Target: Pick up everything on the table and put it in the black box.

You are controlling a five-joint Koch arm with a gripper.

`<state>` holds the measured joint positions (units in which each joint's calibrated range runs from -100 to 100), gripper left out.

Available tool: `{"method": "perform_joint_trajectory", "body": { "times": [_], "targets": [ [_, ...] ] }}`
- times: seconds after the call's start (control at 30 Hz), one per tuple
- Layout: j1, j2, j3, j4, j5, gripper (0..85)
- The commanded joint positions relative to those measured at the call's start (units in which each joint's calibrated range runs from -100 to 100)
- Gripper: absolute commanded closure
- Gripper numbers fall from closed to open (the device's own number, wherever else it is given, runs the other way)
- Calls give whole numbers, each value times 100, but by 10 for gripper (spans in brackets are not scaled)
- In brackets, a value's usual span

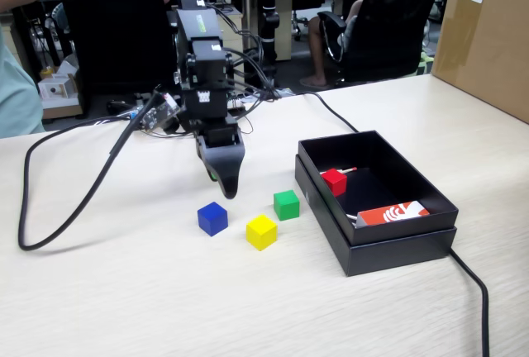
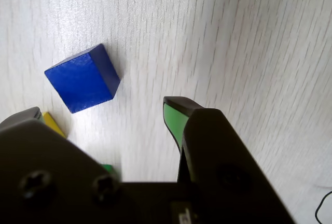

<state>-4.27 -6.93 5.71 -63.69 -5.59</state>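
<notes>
Leftmost on the beige surface (image 1: 124,291) sits the blue cube (image 1: 212,218), with the claw (image 1: 225,182) hovering above, gripping nothing; whether it's parted, I cannot tell. Next come the yellow cube (image 1: 261,231), green cube (image 1: 287,204), and black box (image 1: 388,249) holding the red cube (image 1: 334,181).
</notes>
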Motion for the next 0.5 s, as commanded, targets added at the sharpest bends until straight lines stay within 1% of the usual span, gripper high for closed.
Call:
{"method": "perform_joint_trajectory", "body": {
  "times": [0.0,0.2,0.27,0.37,0.4,0.47],
  "targets": [
    [-59,251,653,14,-24,388],
    [-107,951,1125,23,-20,392],
    [-107,1088,1206,23,-10,414],
    [-122,1238,1279,23,24,504],
    [-142,1306,1352,23,63,601],
    [-161,1318,1433,23,103,706]
  ]
}}
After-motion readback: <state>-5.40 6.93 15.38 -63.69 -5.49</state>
